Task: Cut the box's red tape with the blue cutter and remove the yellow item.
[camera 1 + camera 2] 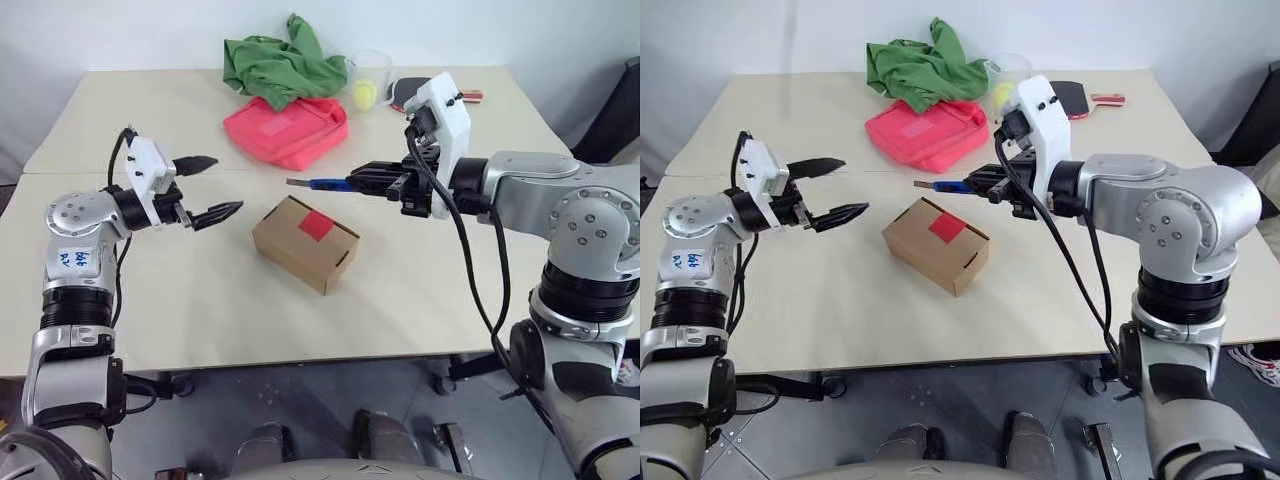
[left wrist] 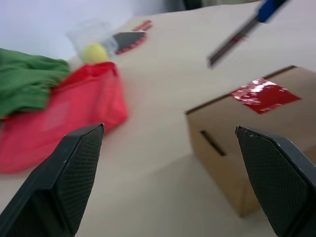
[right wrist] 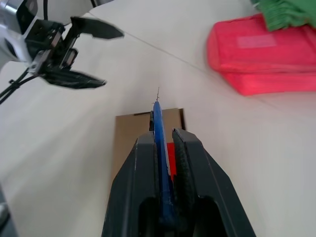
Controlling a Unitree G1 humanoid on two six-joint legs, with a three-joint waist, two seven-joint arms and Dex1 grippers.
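Note:
The brown cardboard box (image 1: 300, 245) lies closed at the middle of the table, with the square of red tape (image 1: 316, 225) on its top face. Above and just behind it, my right gripper (image 1: 362, 183) is shut on the blue cutter (image 1: 325, 184). The cutter's blade points left, level, and hangs in the air over the box's far edge. In the right wrist view the cutter (image 3: 159, 133) lines up over the box (image 3: 126, 143). My left gripper (image 1: 222, 186) is open to the left of the box, apart from it, holding nothing. The yellow item is in view.
A pink-red fabric pouch (image 1: 288, 128) lies behind the box, and a green cloth (image 1: 280, 65) is bunched beyond it. A yellow-green ball (image 1: 364, 94) sits in a clear cup beside a table tennis paddle (image 1: 412, 88) at the back right.

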